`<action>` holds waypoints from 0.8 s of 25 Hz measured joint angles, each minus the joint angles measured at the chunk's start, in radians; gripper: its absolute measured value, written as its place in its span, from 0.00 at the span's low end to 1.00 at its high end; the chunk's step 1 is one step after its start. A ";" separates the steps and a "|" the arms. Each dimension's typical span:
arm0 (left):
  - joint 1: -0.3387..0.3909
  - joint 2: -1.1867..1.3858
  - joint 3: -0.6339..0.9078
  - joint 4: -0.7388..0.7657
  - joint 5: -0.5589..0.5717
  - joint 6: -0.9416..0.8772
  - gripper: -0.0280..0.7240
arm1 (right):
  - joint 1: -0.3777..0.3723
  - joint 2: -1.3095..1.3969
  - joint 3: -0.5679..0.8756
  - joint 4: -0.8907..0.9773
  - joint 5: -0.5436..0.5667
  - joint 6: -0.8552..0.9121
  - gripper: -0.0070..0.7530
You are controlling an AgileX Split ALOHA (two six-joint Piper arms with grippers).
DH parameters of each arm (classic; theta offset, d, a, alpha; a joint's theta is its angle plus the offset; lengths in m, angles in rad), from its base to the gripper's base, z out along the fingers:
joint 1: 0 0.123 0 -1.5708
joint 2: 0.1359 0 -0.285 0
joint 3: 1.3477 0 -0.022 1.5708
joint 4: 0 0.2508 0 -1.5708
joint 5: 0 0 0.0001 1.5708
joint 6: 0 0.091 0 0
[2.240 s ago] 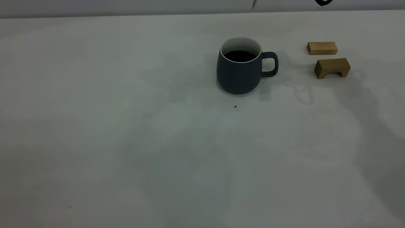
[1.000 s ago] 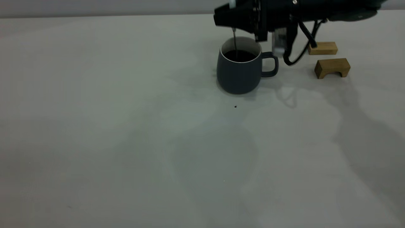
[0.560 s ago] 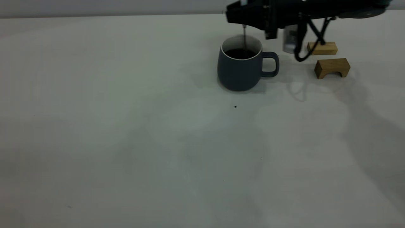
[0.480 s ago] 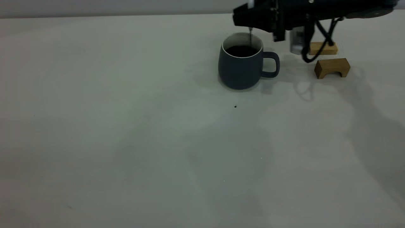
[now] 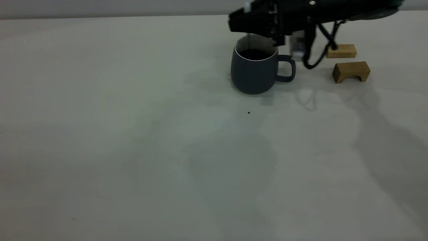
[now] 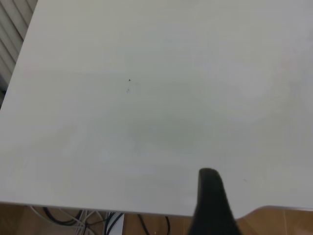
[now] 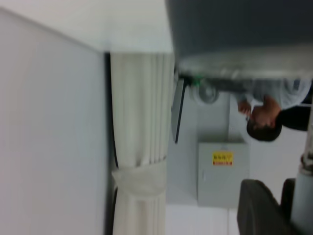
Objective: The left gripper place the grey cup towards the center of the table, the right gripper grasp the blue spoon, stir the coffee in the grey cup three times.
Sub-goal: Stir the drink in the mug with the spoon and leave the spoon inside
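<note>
Cup (image 5: 255,68) with coffee (image 5: 254,54) set near table (image 5: 133,134) far edge, right of middle; right gripper (image 5: 249,23) over rim, finger state and spoon hidden; stirring judged underway; left gripper (image 6: 211,205) idle at table edge, finger state unclear.

Right arm reaches in horizontally along the far side of the exterior view, wrist level, cable looping beneath it. Right gripper (image 5: 249,20) points toward that view's left; finger state not discernible. Left arm outside the exterior view; in its own wrist view only one dark finger (image 6: 211,203) of the left gripper shows.
</note>
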 joint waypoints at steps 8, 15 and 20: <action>0.000 0.000 0.000 0.000 0.000 0.000 0.82 | -0.041 0.003 -0.001 0.049 -0.040 -0.134 0.15; 0.000 0.000 0.000 0.000 0.000 0.000 0.82 | -0.093 0.003 -0.001 -0.065 -0.004 -0.146 0.15; 0.000 0.000 0.000 0.000 0.000 0.000 0.82 | -0.073 0.002 -0.001 -0.122 -0.004 -0.140 0.15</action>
